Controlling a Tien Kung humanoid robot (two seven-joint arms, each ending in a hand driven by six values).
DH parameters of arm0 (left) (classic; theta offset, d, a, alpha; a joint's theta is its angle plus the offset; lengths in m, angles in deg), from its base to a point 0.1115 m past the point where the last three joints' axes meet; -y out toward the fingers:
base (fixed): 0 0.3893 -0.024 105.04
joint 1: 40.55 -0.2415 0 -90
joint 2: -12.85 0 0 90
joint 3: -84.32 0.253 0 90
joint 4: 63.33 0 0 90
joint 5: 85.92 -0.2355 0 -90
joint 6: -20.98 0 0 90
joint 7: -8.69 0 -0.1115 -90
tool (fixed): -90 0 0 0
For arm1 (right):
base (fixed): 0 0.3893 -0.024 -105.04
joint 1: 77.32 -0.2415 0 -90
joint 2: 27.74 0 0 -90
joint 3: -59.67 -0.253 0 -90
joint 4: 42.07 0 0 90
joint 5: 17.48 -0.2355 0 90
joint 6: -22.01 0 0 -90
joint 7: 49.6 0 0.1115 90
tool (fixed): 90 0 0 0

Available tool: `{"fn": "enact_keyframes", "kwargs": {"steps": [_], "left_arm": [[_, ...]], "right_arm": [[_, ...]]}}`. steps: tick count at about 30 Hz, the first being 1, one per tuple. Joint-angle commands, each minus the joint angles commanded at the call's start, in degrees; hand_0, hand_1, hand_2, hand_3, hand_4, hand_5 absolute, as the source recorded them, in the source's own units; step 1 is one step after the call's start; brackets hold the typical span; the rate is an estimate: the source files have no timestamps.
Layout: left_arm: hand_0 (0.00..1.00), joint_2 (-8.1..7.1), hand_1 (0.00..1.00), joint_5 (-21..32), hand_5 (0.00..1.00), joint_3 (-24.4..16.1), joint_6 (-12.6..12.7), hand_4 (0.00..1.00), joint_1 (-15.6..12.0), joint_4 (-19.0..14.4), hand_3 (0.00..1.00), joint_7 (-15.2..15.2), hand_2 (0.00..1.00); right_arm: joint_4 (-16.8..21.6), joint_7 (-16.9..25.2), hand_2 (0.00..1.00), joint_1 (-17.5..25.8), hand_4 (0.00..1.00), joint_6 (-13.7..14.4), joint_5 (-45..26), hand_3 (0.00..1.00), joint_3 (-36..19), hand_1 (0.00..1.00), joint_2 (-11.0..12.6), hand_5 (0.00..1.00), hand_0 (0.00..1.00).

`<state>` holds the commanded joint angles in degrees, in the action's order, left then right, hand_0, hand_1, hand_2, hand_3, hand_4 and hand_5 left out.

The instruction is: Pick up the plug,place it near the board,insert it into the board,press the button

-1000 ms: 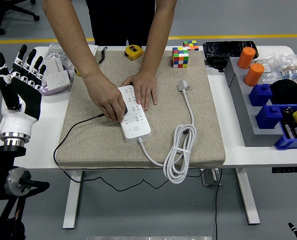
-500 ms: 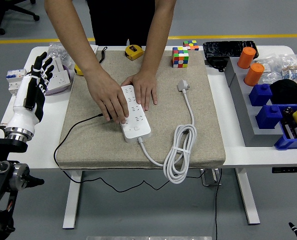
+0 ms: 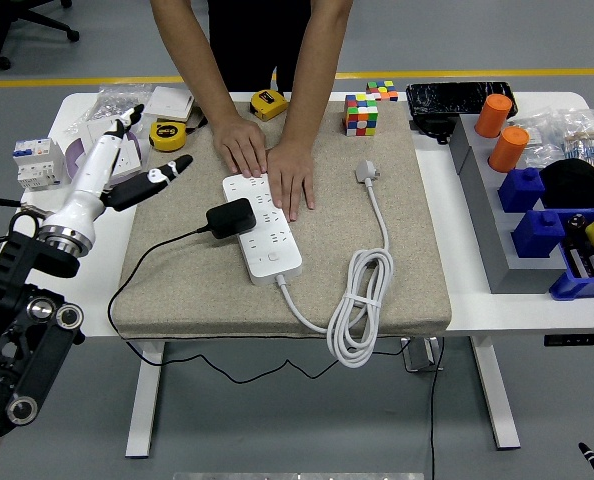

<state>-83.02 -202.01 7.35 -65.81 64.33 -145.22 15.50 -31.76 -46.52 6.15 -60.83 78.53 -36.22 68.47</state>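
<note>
Bright, even light is filling the whole picture, and it seems to be coming from above. Nothing is looking dim. Soft, small shadows are sitting under the person's hands (image 3: 267,165) at twelve o'clock and beside the white power strip (image 3: 262,225) in the middle. The white table (image 3: 447,230) is shining a bit at three o'clock, but no strong glare is hiding anything. The black wrapped thing (image 3: 460,97) at one o'clock is glinting a little. Most things are looking sharp. The robot's left hand (image 3: 127,165) at ten o'clock is looking slightly blurry.
</note>
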Motion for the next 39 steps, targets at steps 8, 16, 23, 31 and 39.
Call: {"fn": "enact_keyframes", "kwargs": {"steps": [8, 16, 23, 31, 39], "left_arm": [[0.987, 3.43, 0.998, -13.91, 0.443, 8.24, -6.44, 0.998, 9.21, 12.88, 0.996, 0.29, 0.993], [0.981, 5.86, 0.998, -13.79, 0.438, 9.95, -5.99, 0.998, 13.18, 23.49, 0.986, -0.59, 0.982], [0.957, 5.86, 0.979, -13.91, 0.444, 10.08, -4.27, 0.998, 14.15, 28.28, 0.960, -1.43, 0.955], [0.850, 5.86, 0.858, -13.83, 0.368, 10.98, -1.04, 0.998, 14.21, 29.77, 0.850, -2.56, 0.837], [0.539, 5.86, 0.650, -13.91, 0.254, 11.91, 3.09, 0.998, 14.01, 30.42, 0.622, -4.43, 0.631]], "right_arm": [[0.00, -0.11, 0.827, -0.30, 0.998, -0.10, -0.12, 0.849, 0.49, 0.869, -0.02, 0.998, 0.878], [0.00, -0.27, 0.827, -0.28, 0.998, -0.03, 0.30, 0.849, 0.19, 0.869, 0.00, 0.998, 0.878], [0.00, -0.22, 0.828, -0.34, 0.998, -0.06, 0.14, 0.849, 0.62, 0.869, 0.01, 0.998, 0.879], [0.00, -0.28, 0.828, -0.13, 0.998, -0.06, 0.35, 0.849, 0.70, 0.869, 0.09, 0.998, 0.878], [0.00, -0.33, 0.828, -0.06, 0.998, -0.06, 0.53, 0.849, 0.82, 0.869, 0.10, 0.998, 0.879]]}}
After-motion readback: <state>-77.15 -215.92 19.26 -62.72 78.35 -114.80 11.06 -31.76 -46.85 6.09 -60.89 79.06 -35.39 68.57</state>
